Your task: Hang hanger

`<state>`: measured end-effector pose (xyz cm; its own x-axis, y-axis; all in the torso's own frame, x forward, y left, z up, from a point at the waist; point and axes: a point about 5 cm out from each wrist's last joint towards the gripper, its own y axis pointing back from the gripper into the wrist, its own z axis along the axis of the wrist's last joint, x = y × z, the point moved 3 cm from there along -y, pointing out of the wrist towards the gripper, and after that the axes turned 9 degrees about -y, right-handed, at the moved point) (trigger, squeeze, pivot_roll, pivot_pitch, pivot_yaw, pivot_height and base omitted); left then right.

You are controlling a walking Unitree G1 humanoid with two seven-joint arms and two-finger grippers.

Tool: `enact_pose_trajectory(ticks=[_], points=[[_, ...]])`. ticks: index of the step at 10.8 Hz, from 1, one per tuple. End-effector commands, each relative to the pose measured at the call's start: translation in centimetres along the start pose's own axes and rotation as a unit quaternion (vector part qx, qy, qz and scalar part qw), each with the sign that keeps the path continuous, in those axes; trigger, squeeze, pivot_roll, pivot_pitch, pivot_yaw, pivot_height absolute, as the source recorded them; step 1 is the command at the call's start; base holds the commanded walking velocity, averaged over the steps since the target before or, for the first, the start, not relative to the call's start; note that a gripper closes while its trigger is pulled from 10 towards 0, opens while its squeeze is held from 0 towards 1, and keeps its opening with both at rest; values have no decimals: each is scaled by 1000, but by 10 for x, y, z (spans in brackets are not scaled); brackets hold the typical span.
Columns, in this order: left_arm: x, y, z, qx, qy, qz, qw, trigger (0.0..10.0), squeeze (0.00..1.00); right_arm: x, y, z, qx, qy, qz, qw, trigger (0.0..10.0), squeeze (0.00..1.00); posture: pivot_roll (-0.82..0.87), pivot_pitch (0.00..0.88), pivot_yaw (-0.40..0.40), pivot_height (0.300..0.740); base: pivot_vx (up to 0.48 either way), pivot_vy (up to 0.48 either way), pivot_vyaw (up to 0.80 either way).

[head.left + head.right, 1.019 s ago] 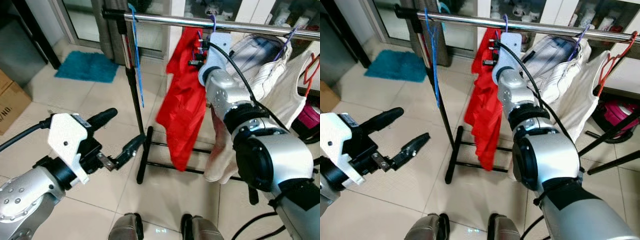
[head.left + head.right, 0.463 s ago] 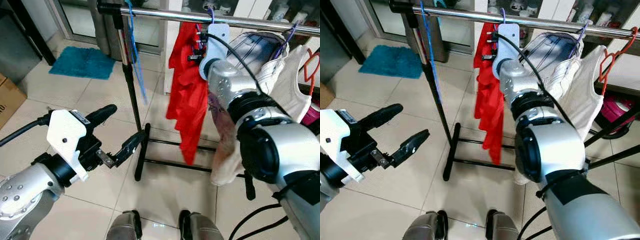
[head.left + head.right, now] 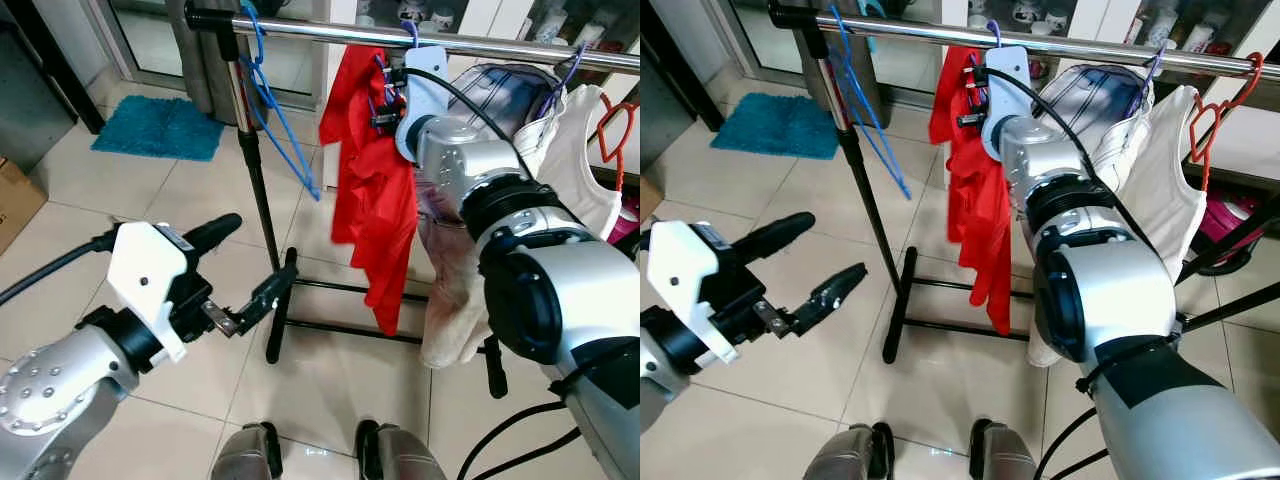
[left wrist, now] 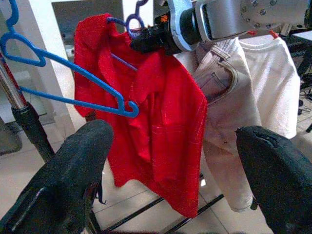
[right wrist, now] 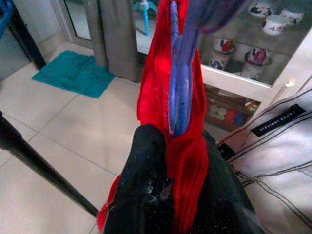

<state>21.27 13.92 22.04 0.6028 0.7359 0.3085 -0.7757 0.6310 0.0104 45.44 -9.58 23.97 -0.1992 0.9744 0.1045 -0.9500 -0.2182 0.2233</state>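
Steel rail (image 3: 480,44) is carrying the purple hanger (image 5: 176,73) with its red shirt (image 3: 375,190), hook seemingly over it. Right gripper (image 5: 170,190) is pinching hanger and cloth; it should release gently. Left gripper (image 3: 240,270) is hovering spread and empty, near a blue hanger (image 4: 73,87).

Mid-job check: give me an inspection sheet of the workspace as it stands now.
Surface: pale tiled floor.
Job's things: purple hanger carrying red shirt, hook over metal rail.
Clutter: bare blue hanger; white clothes; red hanger.
End effectors: right end effector shut on the shirt and hanger; left end effector open, held low, away from the rail.
Cables: black cable along the right arm.
Surroundings: teal mat, cardboard box, cups behind glass.
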Motion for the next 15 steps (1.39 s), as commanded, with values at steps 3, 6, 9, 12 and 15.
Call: enact_pose_trajectory(ticks=[3, 6, 9, 12, 15], points=[[3, -7, -1, -8, -13, -5, 1000, 10000, 0, -11, 1, -19, 25, -37, -7, 999, 10000, 733, 75, 140, 5, 740, 0, 0, 0], [8, -12, -2, -15, -19, -1, 1000, 10000, 0, -11, 2, -4, -22, -64, 9, 998, 10000, 1000, 62, 120, 23, 740, 0, 0, 0], [16, -19, -11, -6, -28, 10, 1000, 10000, 0, -16, 9, 15, -68, -60, 13, 996, 10000, 1000, 46, 96, 43, 740, 0, 0, 0], [31, -23, -33, 19, 10, 93, 995, 10000, 0, -13, 28, 15, -105, 11, 49, 993, 10000, 0, 29, 44, 52, 740, 0, 0, 0], [26, -29, -53, 44, 53, 121, 990, 10000, 0, -9, 52, -7, -118, 0, 76, 990, 10000, 0, 13, 4, 62, 740, 0, 0, 0]])
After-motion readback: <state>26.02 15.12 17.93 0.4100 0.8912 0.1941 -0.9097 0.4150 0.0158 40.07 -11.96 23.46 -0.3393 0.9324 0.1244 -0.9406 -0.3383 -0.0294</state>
